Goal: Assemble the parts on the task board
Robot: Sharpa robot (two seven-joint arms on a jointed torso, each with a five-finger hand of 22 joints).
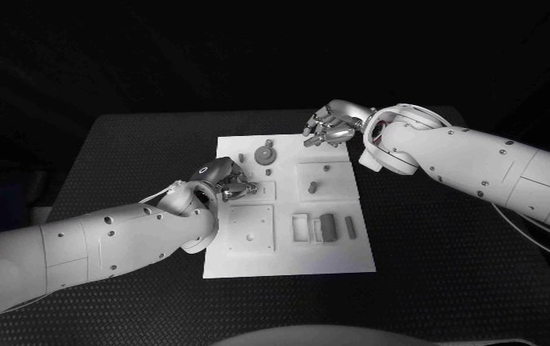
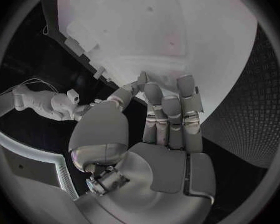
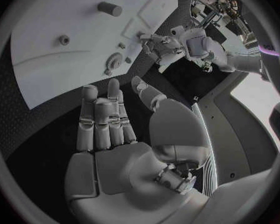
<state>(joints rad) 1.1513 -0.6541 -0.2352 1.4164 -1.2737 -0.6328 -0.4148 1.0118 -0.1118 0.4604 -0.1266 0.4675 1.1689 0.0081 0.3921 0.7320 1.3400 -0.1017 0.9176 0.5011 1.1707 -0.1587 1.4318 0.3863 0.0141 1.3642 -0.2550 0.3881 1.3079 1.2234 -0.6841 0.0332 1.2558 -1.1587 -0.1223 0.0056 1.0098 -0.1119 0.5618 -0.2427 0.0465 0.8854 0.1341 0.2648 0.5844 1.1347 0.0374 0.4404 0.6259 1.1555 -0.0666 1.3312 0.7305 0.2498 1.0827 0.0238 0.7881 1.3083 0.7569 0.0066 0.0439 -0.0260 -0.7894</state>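
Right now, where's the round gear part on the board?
In the head view the round gear part sits at the far end of the task board, left of centre, just beyond the left robot hand.

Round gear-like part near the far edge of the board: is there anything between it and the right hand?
Nothing visible stands between them. In the head view the right hand hovers at the far right corner of the task board, fingers apart and holding nothing, and only bare board separates it from the round part.
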